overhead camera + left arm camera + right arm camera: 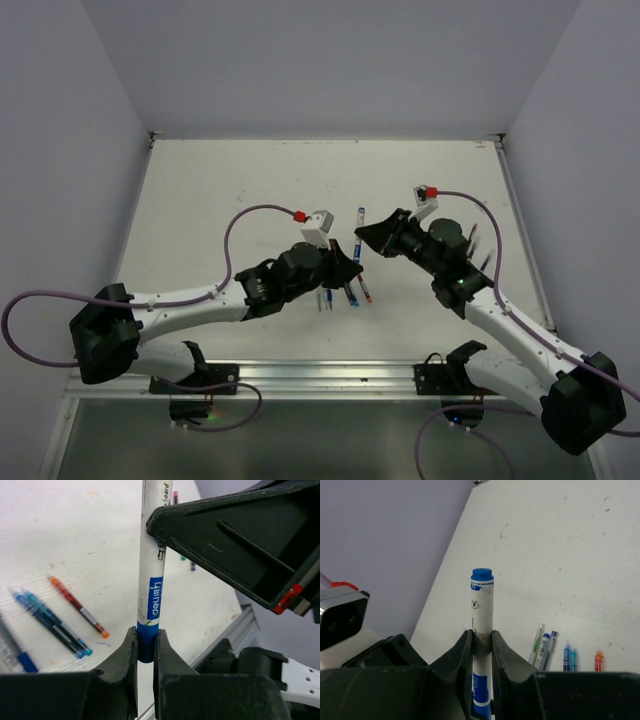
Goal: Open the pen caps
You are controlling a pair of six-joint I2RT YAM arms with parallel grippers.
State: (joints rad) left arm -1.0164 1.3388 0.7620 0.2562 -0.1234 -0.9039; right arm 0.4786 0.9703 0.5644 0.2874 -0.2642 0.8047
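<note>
Step in hand: left tool [146, 637] is clamped on the blue cap [148, 647] at one end of the whiteboard marker [152, 560]. The right tool [482, 637] is clamped on the marker's white barrel, further along from the cap. Marker is held off the tabletop [60, 535], btwn both arms. Cap is still seated, so prob. nothing opened yet; pull-apart remains. Loose pens [52, 622] lie on the tabletop near the marker, capped or not can't tell. No containers in view.

White marker [151, 555] top off left wrist view's upper edge; blue cap [148, 642] sides behind left claw [146, 632] fingers [127, 655]
</note>
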